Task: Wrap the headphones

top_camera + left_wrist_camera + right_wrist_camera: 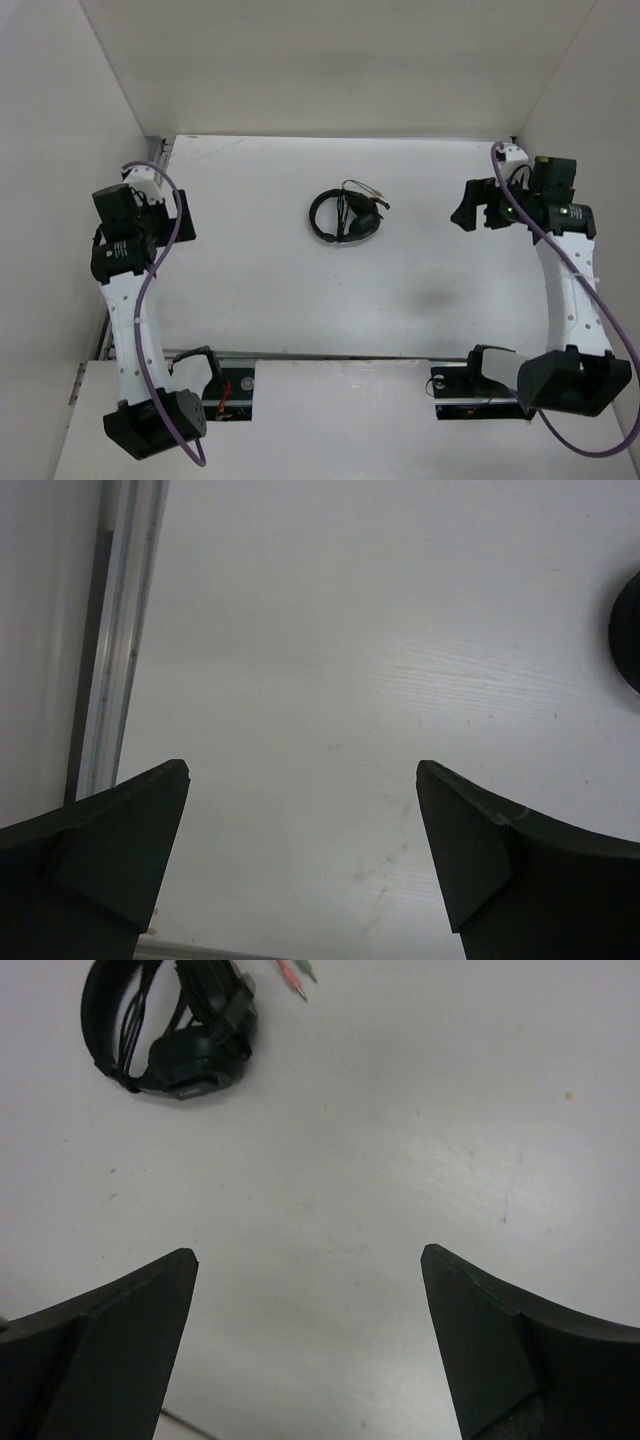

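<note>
Headphones (pixel 360 226): compact black bundle, cable gathered.

The top view looks down from above the near edge onto the whole table (pixel 300 290). Both wrist views face it closely; the right one shares the headphones (pixel 190 1060) with the top view.

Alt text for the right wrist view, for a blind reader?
Black headphones lie at top left on a white table, cable gathered in, two coloured plugs beside them. The right end effector, open and empty, frames the bottom corners.
</note>
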{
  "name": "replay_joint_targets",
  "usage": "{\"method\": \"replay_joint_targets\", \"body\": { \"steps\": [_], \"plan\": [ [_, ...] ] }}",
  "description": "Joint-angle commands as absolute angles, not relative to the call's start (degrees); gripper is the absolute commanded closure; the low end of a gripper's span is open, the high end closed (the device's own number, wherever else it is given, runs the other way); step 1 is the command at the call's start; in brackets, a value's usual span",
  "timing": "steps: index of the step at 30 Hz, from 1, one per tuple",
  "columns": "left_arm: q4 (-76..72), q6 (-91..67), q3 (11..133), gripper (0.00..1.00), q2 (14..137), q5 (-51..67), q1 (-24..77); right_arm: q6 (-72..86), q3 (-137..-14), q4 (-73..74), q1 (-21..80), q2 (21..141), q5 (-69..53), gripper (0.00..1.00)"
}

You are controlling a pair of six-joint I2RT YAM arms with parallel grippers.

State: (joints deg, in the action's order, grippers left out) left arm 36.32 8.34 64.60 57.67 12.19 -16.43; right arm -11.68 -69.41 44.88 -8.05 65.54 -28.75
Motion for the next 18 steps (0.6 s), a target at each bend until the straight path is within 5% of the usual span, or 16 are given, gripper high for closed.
{"method": "replay_joint_targets", "body": {
  "steps": [1, 5, 10, 18],
  "plan": [
    [38.49, 11.33, 65.22, 0.00, 52.21, 15.73, -19.20, -9.32, -80.74, 60.51, -12.33, 69.59, -29.18, 0.00],
    [39.46, 12.22, 63.81, 0.00, 50.45, 16.61, -22.54, -9.93, -90.78, 69.96, -21.73, 73.39, -29.00, 0.00],
    [39.64, 11.69, 62.49, 0.00, 46.24, 17.93, -23.95, -10.54, -79.57, 47.32, -35.09, 58.47, -29.98, 0.00],
    [39.55, 12.57, 61.52, 0.00, 44.12, 17.75, -26.06, -16.43, -61.63, 33.15, -29.33, 41.67, -13.20, 0.00]
  ]
}}
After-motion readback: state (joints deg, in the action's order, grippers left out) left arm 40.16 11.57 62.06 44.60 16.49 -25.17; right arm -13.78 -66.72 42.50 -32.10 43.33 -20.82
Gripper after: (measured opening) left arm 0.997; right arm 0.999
